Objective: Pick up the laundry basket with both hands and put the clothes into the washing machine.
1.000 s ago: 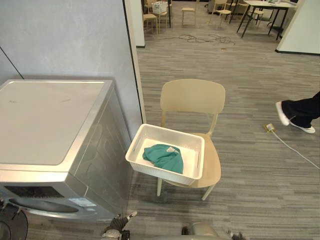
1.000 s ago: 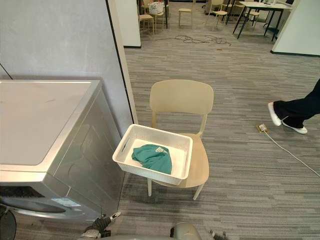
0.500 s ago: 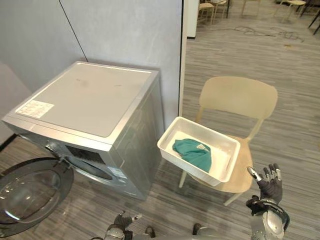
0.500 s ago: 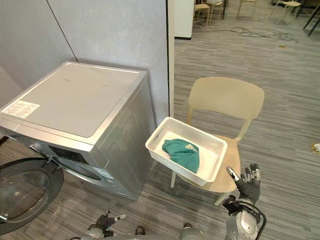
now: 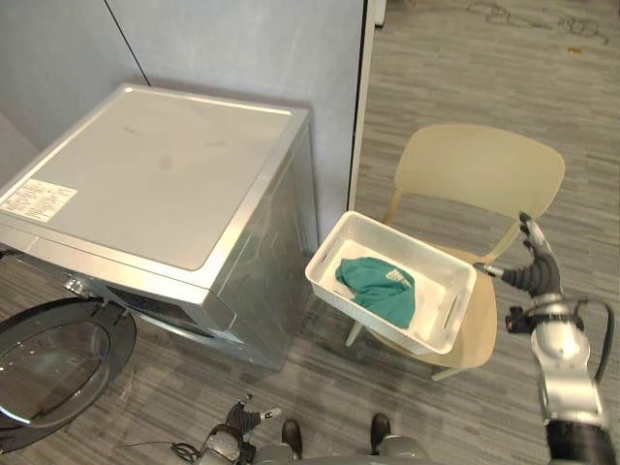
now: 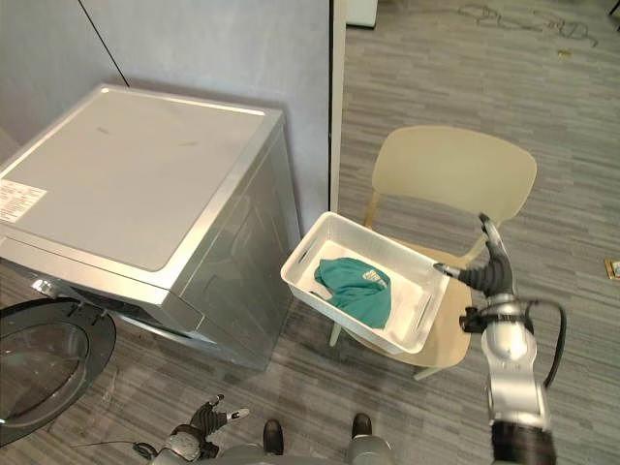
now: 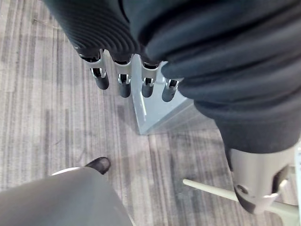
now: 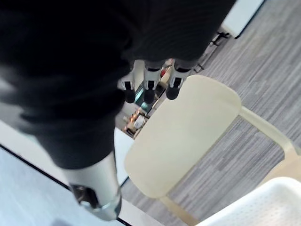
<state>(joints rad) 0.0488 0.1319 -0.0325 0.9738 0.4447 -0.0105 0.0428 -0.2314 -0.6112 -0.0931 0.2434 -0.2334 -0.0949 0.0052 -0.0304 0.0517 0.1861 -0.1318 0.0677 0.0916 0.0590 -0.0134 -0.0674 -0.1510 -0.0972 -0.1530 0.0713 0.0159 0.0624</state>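
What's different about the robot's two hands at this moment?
The right hand is up beside the end of the white basket on the chair; the left hand hangs low near the floor, by the washing machine. The right hand is close to the basket, the left hand far from it. Both have straight, open fingers and hold nothing.

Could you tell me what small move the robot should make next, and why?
Probably bring the right hand in onto the right end of the laundry basket: it is open, close beside that end, holding nothing. The left hand hangs low, so its reach comes after.
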